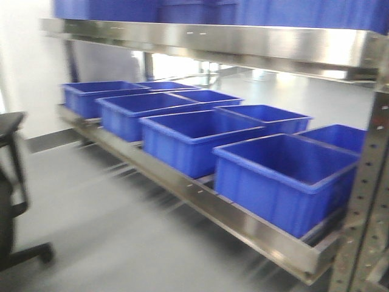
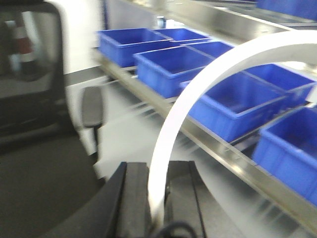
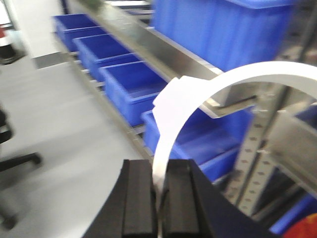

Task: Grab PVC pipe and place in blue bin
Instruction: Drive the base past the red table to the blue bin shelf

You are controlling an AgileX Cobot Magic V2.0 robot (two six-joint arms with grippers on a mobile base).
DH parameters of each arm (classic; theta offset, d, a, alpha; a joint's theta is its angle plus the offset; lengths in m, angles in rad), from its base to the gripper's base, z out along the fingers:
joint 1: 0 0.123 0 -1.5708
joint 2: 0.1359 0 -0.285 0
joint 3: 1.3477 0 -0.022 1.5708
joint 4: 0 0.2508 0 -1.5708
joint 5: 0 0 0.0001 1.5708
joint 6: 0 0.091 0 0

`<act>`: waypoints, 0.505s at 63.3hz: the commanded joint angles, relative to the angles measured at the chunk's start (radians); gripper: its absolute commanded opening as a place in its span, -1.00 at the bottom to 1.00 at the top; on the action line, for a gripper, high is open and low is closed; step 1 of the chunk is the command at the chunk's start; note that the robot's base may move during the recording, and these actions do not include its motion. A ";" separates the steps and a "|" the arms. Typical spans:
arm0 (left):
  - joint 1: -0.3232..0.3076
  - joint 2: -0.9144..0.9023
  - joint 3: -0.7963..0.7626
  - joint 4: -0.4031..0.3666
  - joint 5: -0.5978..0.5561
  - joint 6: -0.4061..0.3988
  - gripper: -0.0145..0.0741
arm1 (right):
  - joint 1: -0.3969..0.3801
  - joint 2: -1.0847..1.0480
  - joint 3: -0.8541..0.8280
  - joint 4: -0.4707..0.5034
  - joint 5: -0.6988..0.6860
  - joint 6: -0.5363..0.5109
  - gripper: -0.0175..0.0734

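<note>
Left gripper [image 2: 158, 173] is clamped on one end of the PVC pipe [image 2: 257, 48], black fingers [image 2: 136, 198] pressing its flat sides. The right gripper [image 3: 159, 171] shows the same picture in its own wrist view: closed on the foot of a white arc [image 3: 228, 78]. Whether the two arms share one piece or each carries its own, I cannot tell.

The pipe sits in the air in front of the steel rack [image 1: 243, 222], held short of the shelf and not inside any blue bin [image 1: 267, 194]. The front view shows the rack and its row of bins but no pipe and no arm.

Judging by its look, the piece is light, rigid and smooth-skinned, so weight is no worry but slip is. Pinched at the very end, the long free arc can act as a lever and swivel between the pads. A hold nearer the middle of the curve would balance better, though the end grip does leave the rest free to go over a bin rim first.

In both wrist views the arc rises straight out of the jaws, then bends over toward the rack, so its chord runs away from the gripper and rackward. Its far end leaves each picture, and no hole shows
</note>
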 commanded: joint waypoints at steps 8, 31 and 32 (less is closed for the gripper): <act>-0.005 -0.005 0.000 -0.006 -0.029 0.000 -0.92 | -0.001 -0.006 0.003 -0.008 -0.020 -0.007 -0.99; -0.005 -0.005 0.000 -0.006 -0.029 0.000 -0.92 | -0.001 -0.006 0.003 -0.008 -0.020 -0.007 -0.99; -0.005 -0.005 0.000 -0.006 -0.029 0.000 -0.92 | -0.001 -0.006 0.003 -0.008 -0.020 -0.007 -0.99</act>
